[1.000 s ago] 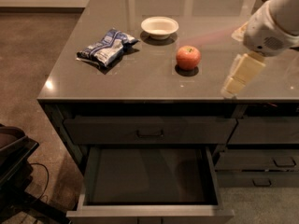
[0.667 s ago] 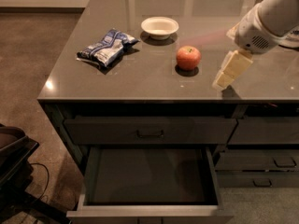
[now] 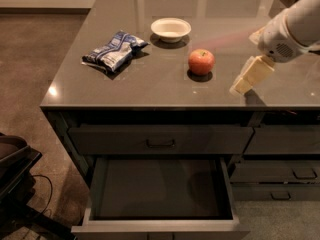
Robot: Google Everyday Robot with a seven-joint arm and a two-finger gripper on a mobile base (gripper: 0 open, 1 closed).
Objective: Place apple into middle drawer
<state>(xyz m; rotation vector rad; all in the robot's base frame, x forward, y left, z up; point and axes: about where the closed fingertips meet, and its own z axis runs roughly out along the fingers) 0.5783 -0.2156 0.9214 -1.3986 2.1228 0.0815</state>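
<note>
The apple point(image 3: 201, 61) stood on the grey counter point(image 3: 150, 90), a little right of its middle and near the front half. It was red-orange with a paler patch on top, and it threw a small dark shadow toward the near side. Nothing touched it.

The gripper point(image 3: 242, 86) was on the right of the apple, near it but apart from it. It was cream coloured, it pointed down and to the left, and its tip was low over the counter, close to the front edge. The gripper was open; it held nothing that I could see. The white arm point(image 3: 292, 29) came in from the upper right corner.

Farther back on the counter, behind the apple and a bit to the left, was a white bowl point(image 3: 171, 28). Left of the bowl and nearer lay a blue and white snack bag point(image 3: 114, 51), flat and at an angle.

Below the counter, the top drawer point(image 3: 160, 140) with a dark bar handle was closed. Under it the middle drawer point(image 3: 160, 230) was pulled out toward the near side, and its flat dark bottom was in view. Narrower drawers point(image 3: 280, 171) with small handles were on the right, closed. On the floor at the far left was a dark object point(image 3: 12, 164) that I could not identify.
</note>
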